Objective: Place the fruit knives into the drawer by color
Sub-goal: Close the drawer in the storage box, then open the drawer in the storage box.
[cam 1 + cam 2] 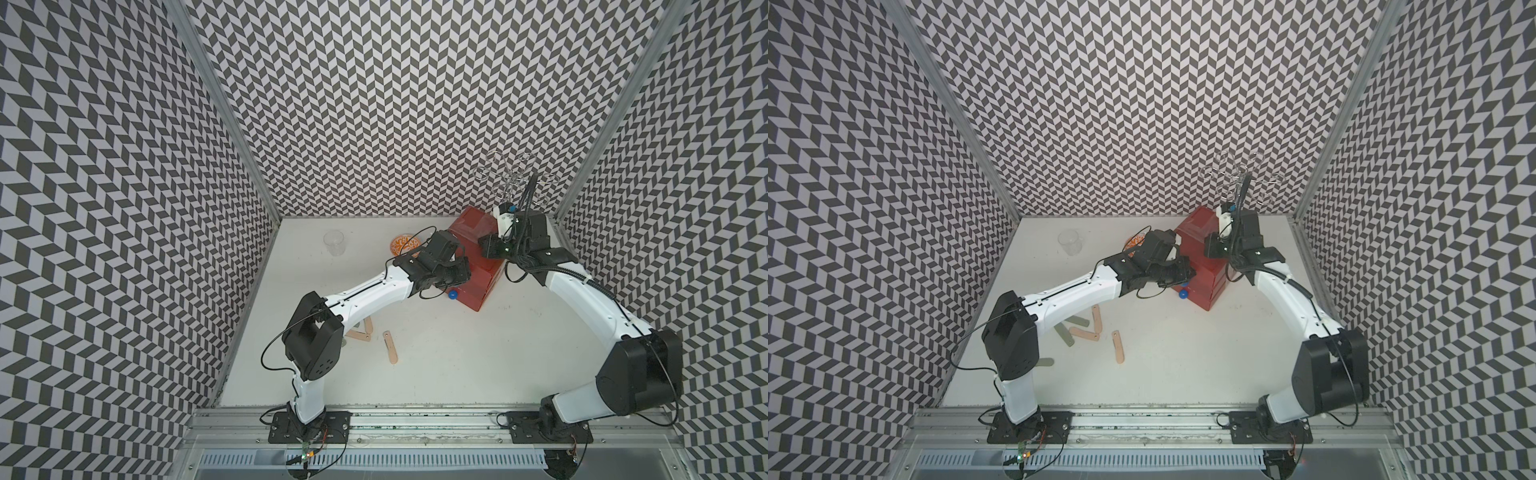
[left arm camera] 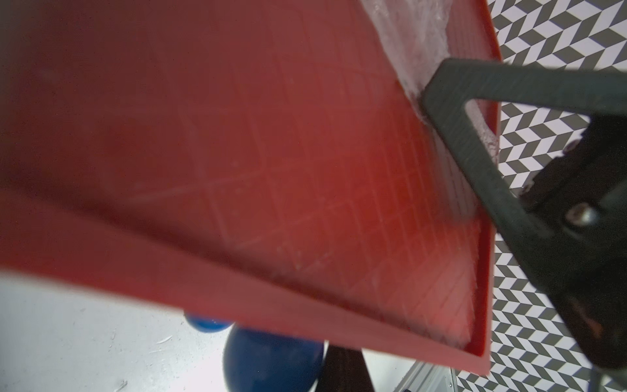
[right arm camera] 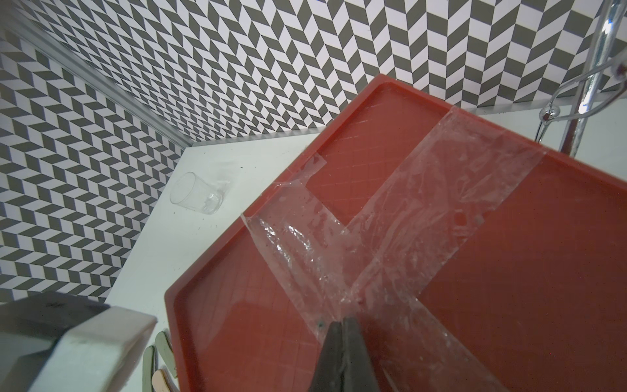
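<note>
Right wrist view: right gripper (image 3: 342,325), jaws together, steadies the red chest (image 3: 509,271); left gripper (image 2: 342,370), likewise closed beside a blue knob (image 2: 271,359), might skid it.

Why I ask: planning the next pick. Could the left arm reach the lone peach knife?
Probably yes: the peach knife lies flat on bare table, apart from the other knives, nothing over it. The left arm must swing back from the drawer.

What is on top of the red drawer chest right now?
Crossed strips of clear tape lie on the chest, and the right gripper, shut, touches the tape where they cross. Nothing else shows; the patch under the gripper is hidden.
</note>
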Robot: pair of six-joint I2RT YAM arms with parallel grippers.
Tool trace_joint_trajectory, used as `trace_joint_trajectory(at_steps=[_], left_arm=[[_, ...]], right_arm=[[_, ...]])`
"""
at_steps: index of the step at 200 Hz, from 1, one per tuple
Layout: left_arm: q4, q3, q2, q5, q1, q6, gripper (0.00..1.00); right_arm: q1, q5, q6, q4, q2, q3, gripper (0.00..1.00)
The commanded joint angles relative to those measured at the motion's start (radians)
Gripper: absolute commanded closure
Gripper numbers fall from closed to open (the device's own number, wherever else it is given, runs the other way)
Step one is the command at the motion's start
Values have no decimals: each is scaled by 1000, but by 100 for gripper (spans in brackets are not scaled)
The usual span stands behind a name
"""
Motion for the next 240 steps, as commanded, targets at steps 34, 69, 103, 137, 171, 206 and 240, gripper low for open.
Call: trace_joint_trajectory(at_steps=[34,69,103,137,171,206,240], left_arm=[[17,-3,-142,-71,-23,65,99],[54,-95,-263,-84,-26,89,83],[213,-316,-414,-88,-25,80,65],[387,-537,-507,-61,-11,20,48],[526,-679,-515,0,22,-41,46],[623,-751,-479,16,39,-75,46],[698,-769,-414,34,41,-90,47]], right_arm=[[-2,50,6,-214,55,-69,99],[-2,58,5,-222,47,-59,99],[-1,61,-2,-228,49,-51,99],[-1,63,-9,-229,46,-51,99],[-1,56,-9,-227,51,-53,99],[-1,54,-7,-221,49,-58,99],[-1,48,-6,-212,52,-67,99]])
